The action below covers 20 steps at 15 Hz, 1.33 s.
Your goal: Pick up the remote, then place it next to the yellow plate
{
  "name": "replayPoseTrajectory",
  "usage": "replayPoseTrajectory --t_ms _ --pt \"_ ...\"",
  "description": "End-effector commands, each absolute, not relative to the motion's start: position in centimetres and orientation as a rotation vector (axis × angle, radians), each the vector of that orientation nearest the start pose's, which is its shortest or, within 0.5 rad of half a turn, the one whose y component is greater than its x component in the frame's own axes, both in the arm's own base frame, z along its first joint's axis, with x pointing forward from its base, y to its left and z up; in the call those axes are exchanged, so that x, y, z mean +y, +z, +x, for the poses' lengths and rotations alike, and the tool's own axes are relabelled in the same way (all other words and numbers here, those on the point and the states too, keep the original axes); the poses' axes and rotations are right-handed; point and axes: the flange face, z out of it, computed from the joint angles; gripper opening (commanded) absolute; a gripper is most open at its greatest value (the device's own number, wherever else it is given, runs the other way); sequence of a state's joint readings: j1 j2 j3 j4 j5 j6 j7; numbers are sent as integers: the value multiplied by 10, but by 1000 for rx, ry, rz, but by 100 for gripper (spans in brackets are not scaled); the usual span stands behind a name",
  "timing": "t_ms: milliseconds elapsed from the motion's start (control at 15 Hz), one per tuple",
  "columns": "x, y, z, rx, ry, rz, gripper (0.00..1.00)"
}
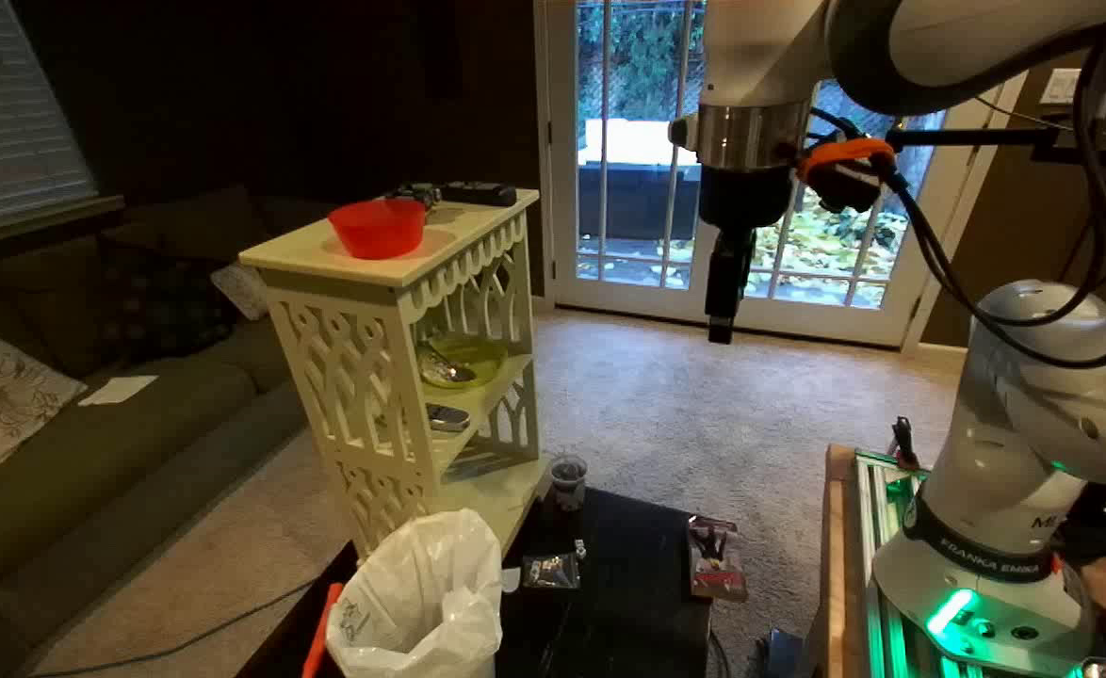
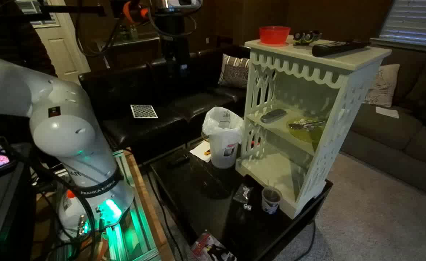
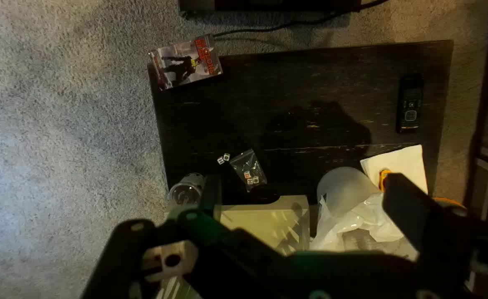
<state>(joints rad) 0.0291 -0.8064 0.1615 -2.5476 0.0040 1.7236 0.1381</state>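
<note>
Some clutter (image 2: 308, 124) — on yellow plate (image 2: 300, 135)

The yellow plate (image 2: 303, 133), round and yellow-green, rests on the middle shelf (image 2: 280, 127) of the pale shelf unit (image 2: 363, 55), bearing silvery items (image 2: 305, 125) (too small to name). A grey remote (image 2: 273, 115) lies flat near it, not touching. A longer black remote (image 2: 338, 47) lies flat on the unit's top; which remote is meant cannot be told.
</note>
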Motion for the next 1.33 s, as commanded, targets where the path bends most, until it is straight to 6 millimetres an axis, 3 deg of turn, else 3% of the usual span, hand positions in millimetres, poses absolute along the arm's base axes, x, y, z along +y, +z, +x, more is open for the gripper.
replayPoseTrajectory --t_ms 0,200,333,467,600,800,867,933,1067,1267 --pt "65 516 303 -2 15 -3256 100" --pt "93 508 319 -109 -9 -3250 100" --pt "134 491 330 -218 -11 -3207 100" --pt "179 466 336 -307 3 -3160 100" --pt "218 427 338 -399 145 -3082 100" --pt "275 386 315 -631 285 -3027 100" --pt "282 384 313 -713 322 -3007 100" --pt "260 389 311 -608 252 -3065 100" --pt "279 378 307 -685 301 -3047 100" --pt "281 380 311 -704 299 -3034 100"
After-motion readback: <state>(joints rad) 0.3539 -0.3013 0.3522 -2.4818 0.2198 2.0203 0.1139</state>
